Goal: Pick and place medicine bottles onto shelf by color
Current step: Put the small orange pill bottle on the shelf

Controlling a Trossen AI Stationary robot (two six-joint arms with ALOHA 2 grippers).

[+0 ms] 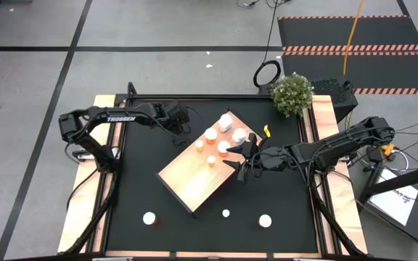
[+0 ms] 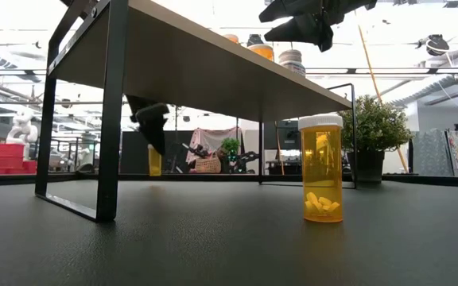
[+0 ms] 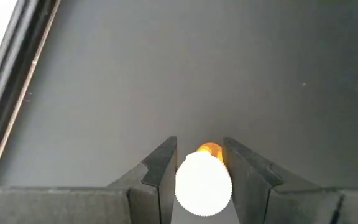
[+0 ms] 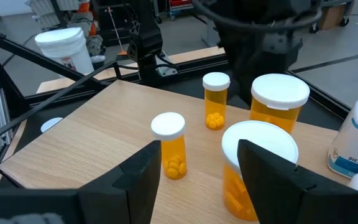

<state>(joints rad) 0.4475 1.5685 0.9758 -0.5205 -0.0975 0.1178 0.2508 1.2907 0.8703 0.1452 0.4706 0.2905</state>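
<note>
The shelf [image 1: 202, 163], a pale wood board on a dark frame, stands mid-table. On it are white medicine bottles [image 1: 226, 121] and orange ones with white caps [image 4: 172, 149]. My left gripper [image 3: 197, 152] is off the shelf's far left corner [image 1: 178, 130], shut on an orange white-capped bottle [image 2: 155, 159]. My right gripper [image 4: 194, 168] hovers open above the shelf [image 1: 244, 156], and a wide-capped orange bottle [image 4: 257, 155] stands just beyond its fingers. Three more bottles [image 1: 149, 217] [image 1: 226, 213] [image 1: 265, 220] stand upright on the black mat by the near edge. My left gripper pinches the bottle's white cap [image 3: 182, 180] between its two fingers, one on either side. The fingers come steeply from above. The bottle stays upright below them; whether its base still touches the mat, I cannot tell.
A potted plant [image 1: 292, 94] stands at the table's far right corner and a small yellow object [image 1: 266, 130] lies beside the shelf. The shelf's dark legs [image 2: 110, 119] reach the mat. Open black mat [image 1: 151, 174] lies left of and in front of the shelf.
</note>
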